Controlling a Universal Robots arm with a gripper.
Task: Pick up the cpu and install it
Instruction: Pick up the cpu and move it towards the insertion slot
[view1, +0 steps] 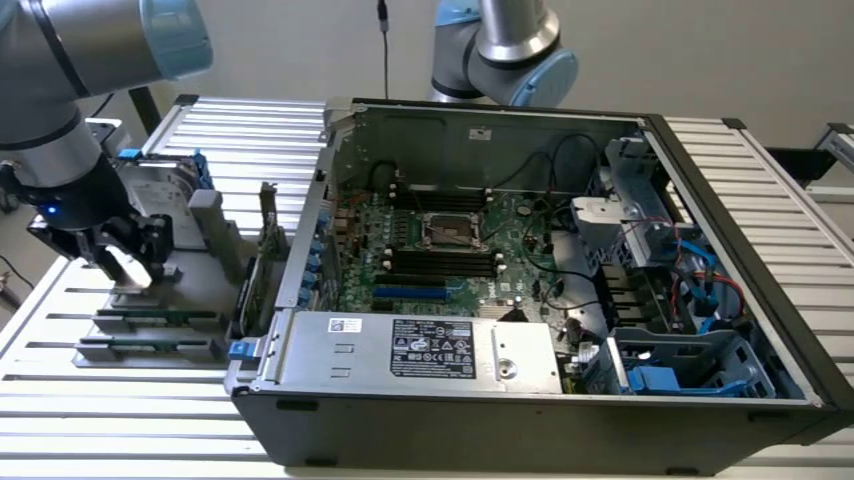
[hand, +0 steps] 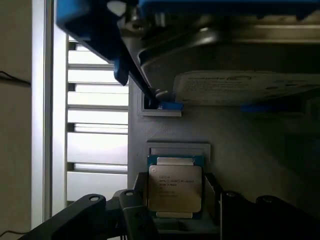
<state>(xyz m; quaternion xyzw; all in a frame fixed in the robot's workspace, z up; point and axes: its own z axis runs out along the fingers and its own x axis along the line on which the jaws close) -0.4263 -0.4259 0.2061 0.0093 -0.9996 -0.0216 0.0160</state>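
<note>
My gripper (view1: 127, 262) stands low over the grey parts fixture (view1: 187, 285) at the exterior view's left, on the slatted table (view1: 160, 420) beside the open computer case (view1: 534, 430). Its fingers (hand: 216, 205) stand wide against two opposite edges of the cpu (hand: 175, 187), pinching the chip between them. The wrist view gives me the grip up close. The cpu's silvery, printed top faces the camera, with a thin blue-green edge showing around it and a dark finger hard against each side. The pale lip of the fixture's small recess (hand: 177, 148) lies just beyond the chip. I cannot tell from either view whether the cpu rests in that recess or hangs just clear of it. Past the recess the wrist camera also catches the large silver hard drive (hand: 240, 65) in its blue frame (hand: 100, 30), and the bright table slats (hand: 95, 100) off the edge of the fixture. From the exterior camera the cpu (view1: 130, 268) is only a small pale patch between the fingertips, but the wider scene opens up. The hard drive (view1: 160, 185) stands just behind the gripper, and two long memory sticks (view1: 158, 320) lie in the fixture in front of it. The case lies right next to the fixture, filling the exterior view's middle and right, its motherboard (view1: 441, 270) exposed with the square processor socket (view1: 451, 232) near the middle. A second arm (view1: 514, 50) stands behind the case.
</note>
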